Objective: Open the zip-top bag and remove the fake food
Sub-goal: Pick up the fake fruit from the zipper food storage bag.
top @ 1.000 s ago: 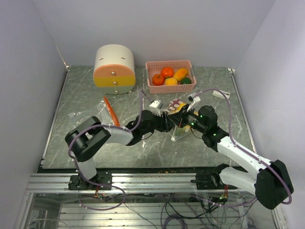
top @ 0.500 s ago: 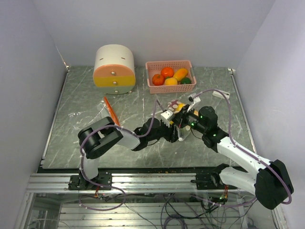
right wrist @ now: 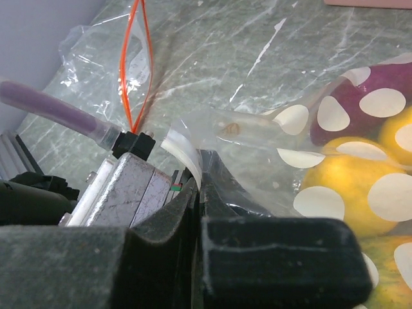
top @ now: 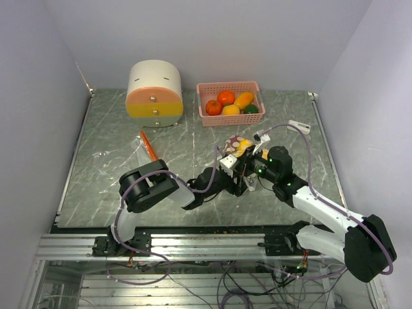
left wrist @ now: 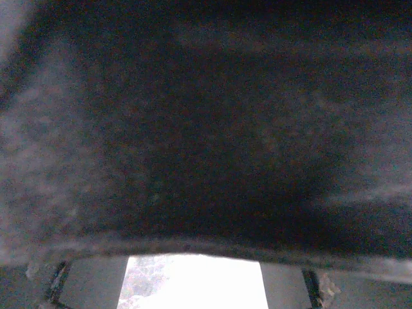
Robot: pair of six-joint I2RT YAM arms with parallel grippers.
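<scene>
A clear zip-top bag (top: 235, 143) with white dots lies mid-table and holds the fake food; yellow (right wrist: 335, 187) and dark purple (right wrist: 380, 109) pieces show through it. My right gripper (right wrist: 201, 187) is shut on the bag's white top edge (right wrist: 187, 151). In the top view it (top: 248, 167) is just in front of the bag. My left gripper (top: 233, 175) is pressed against the same edge from the left, and its body (right wrist: 125, 187) lies beside my right fingers. The left wrist view is dark and blocked, but its open jaws show at the bottom edge.
A pink basket (top: 207, 88) with orange, red, yellow and green fruits stands at the back. A round cream, orange and yellow drawer box (top: 154, 93) is at the back left. An empty clear bag with an orange zip (top: 148, 145) lies left of centre.
My left arm has swung to the right and nearer, bringing its gripper close against the right gripper. The dotted bag has shifted slightly. The right gripper keeps its hold.
</scene>
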